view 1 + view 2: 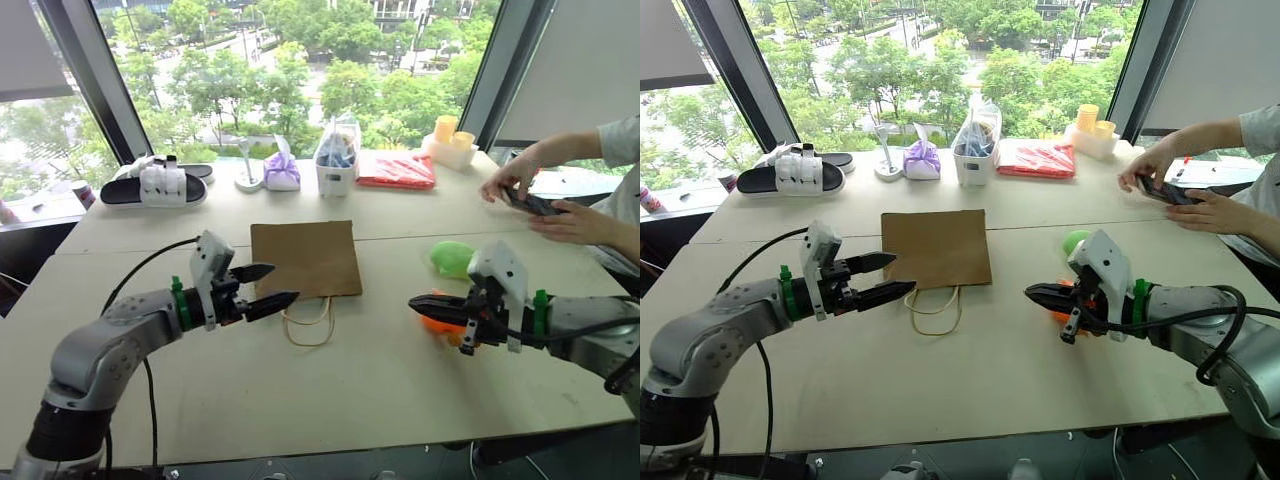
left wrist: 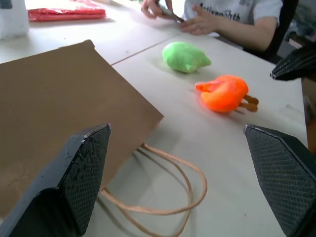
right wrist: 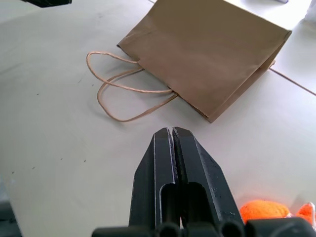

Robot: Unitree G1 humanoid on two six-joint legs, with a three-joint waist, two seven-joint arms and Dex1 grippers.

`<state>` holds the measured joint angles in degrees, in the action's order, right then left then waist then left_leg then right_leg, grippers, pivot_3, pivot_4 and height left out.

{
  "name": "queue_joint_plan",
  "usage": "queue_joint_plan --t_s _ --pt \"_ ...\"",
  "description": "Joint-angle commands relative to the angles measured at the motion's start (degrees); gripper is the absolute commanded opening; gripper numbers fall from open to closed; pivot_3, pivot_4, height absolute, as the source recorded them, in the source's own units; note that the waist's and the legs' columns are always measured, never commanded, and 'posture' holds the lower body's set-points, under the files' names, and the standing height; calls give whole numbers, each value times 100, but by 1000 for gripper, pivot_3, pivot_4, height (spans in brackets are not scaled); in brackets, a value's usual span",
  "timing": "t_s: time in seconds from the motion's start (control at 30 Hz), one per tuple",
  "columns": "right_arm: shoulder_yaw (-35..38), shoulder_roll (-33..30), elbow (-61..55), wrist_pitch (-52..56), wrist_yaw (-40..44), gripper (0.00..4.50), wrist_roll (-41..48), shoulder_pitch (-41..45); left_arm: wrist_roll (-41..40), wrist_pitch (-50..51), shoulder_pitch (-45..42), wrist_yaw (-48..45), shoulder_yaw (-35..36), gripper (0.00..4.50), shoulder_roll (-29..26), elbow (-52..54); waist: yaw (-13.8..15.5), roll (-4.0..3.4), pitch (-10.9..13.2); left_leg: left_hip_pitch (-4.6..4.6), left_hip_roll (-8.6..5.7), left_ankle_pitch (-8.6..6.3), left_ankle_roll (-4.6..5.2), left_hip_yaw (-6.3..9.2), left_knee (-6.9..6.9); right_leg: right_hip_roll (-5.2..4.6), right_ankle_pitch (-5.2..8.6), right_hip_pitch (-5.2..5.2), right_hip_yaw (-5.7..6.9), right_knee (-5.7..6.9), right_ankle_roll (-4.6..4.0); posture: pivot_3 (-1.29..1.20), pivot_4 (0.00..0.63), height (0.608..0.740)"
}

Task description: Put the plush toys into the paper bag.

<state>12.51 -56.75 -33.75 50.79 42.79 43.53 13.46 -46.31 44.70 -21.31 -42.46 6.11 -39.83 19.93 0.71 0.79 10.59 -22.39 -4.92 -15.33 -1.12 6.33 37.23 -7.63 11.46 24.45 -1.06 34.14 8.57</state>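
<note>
Left hand: the left hand (image 1: 268, 286) hovers above the table (image 1: 360, 390) with its two black fingers spread wide and nothing between them; it points toward the paper bag's near edge, just beside the handles
Right hand: the right hand (image 1: 418, 304) has its fingers pressed together, gripping nothing; it hangs over the table directly in front of the orange-red toy and points toward the bag
Paper bag: the brown paper bag (image 1: 305, 258) lies flat in the middle of the table, between the two hands; its mouth faces the near edge; its tan string handles (image 1: 308, 323) loop out onto the tabletop
Orange-red plush toy: the orange-red plush toy (image 2: 223, 92) lies on the table to the right of the bag, apart from it; in the head views the right hand partly hides it
Green plush toy: the light-green plush toy (image 1: 452, 258) lies just behind the orange-red one, farther from the near edge; neither toy is in the bag
Far edge of the table: a purple tied pouch (image 1: 281, 172), a clear plastic bag with blue contents (image 1: 337, 158), a flat red packet (image 1: 397, 170), yellow cups (image 1: 452, 131), a black-and-white sandal (image 1: 155, 186)
Person: a person's hands (image 1: 545, 200) at the far right corner hold a dark phone-like object
</note>
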Motion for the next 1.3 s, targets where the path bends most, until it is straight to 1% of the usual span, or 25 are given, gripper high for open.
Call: queue_joint_plan --t_s 0.03,0.07,0.17,0.4,0.57,0.67,0.73,0.83,0.93,1.1,1.2,1.3 --pt "136 -121 114 -199 192 0 -72 196 190 -223 -4 -328 96 4422 -257 65 -1 0 0 0 0 0 0 0 0 0 0 0 0 0 0 0 150 740" --pt "106 -127 171 -237 225 0 -103 230 356 -352 15 -330 27 4422 -288 95 -1 0 0 0 0 0 0 0 -1 0 0 0 0 0 0 0 150 740" --pt "29 -127 321 -314 310 0 -188 332 193 -269 65 -389 117 4422 -268 210 0 0 0 0 3 0 0 -1 -1 0 0 0 0 0 0 0 150 740" --pt "-209 -104 533 -438 534 0 -363 547 182 -239 129 -399 221 4422 -324 330 -1 0 0 0 5 0 0 0 -1 0 0 0 0 -1 0 0 150 740" --pt "-305 -81 617 -520 615 0 -480 590 378 -399 215 -407 161 4422 -356 355 -1 0 0 0 5 0 0 0 -1 0 0 1 0 -1 0 0 150 740" --pt "-332 -88 689 -561 666 0 -565 642 612 -605 245 -459 84 4422 -407 362 0 0 0 0 6 0 0 -1 -1 0 0 1 0 -1 0 0 150 740" --pt "-351 -69 731 -547 676 0 -561 728 943 -927 335 -639 -42 4422 -516 340 -1 0 0 0 5 0 0 0 -1 0 0 1 0 0 0 0 150 740" --pt "-489 -124 812 -689 717 0 -769 805 1767 -1838 676 -1214 -421 4422 -896 154 -12 -1 0 0 5 0 0 -5 -3 0 0 2 0 -2 -1 0 150 740" --pt "-440 -101 761 -656 693 0 -796 820 2247 -2515 607 -1470 -716 4422 -855 -355 6 -4 2 0 8 -1 0 -12 -8 0 4 5 -1 -4 -8 0 150 740" --pt "-216 -58 479 -506 525 0 -729 597 3291 -3837 -62 -1731 -1420 4422 -501 -1665 41 -3 3 -6 8 0 0 -12 0 -3 3 0 7 -5 -6 0 150 740" --pt "-135 -26 315 -442 415 0 -695 450 3531 -4370 -428 -1918 -1630 4422 -200 -2317 9 -3 3 -6 2 -1 1 -9 -2 -3 -1 2 6 -5 1 0 150 740" --pt "-57 38 163 -374 271 0 -629 321 3648 -4661 -796 -2064 -1802 4422 184 -2913 2 -3 3 -5 2 -1 1 -6 -3 -2 -2 6 6 -2 2 0 150 740"
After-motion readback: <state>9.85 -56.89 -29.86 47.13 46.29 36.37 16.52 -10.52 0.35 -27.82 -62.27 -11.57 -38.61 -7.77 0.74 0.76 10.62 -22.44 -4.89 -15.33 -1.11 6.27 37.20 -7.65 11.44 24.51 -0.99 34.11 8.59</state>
